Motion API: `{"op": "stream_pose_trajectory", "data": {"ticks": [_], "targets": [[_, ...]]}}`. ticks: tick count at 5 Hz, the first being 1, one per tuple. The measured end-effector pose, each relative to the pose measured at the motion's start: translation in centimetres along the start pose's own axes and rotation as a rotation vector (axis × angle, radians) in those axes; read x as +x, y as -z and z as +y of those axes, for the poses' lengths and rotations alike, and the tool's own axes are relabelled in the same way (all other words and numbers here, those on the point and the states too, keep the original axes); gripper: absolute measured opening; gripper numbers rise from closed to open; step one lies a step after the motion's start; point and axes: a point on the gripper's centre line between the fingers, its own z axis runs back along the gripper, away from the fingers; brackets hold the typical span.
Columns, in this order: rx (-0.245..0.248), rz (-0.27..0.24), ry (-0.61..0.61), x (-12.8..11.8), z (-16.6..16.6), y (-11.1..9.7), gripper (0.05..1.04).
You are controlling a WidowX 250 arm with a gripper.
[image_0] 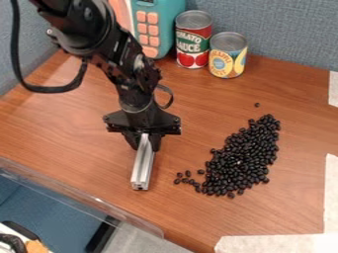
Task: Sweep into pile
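My black gripper (144, 141) hangs over the table left of centre, shut on a silver metal bar (143, 165) that slants down from its fingers toward the table's front edge. To the right of the bar, apart from it, lies a long heap of black beans (241, 160) spread diagonally from upper right to lower left. Several loose beans trail off at the heap's lower left end, and a single bean (257, 105) lies by itself above the upper end.
Behind the beans stand a red-labelled can (192, 47) and a yellow-labelled can (228, 59), with a teal toy register (173, 15) beside them. White tape (271, 243) marks the table's right and front right. A clear rim (79, 193) runs along the front left edge.
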Motion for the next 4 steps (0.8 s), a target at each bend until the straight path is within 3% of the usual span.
{"op": "stream_pose_trajectory", "data": {"ticks": [1,2,3,4], "targets": [[-0.036,-0.014,-0.132,-1.0,-1.7,0.0,0.367],[-0.056,0.007,-0.206,-1.9,-4.8,-0.2,0.367],[-0.051,0.033,-0.213,-2.4,-6.9,-0.2,0.367],[-0.078,0.057,-0.235,-2.7,-8.7,-0.3,0.367]]}}
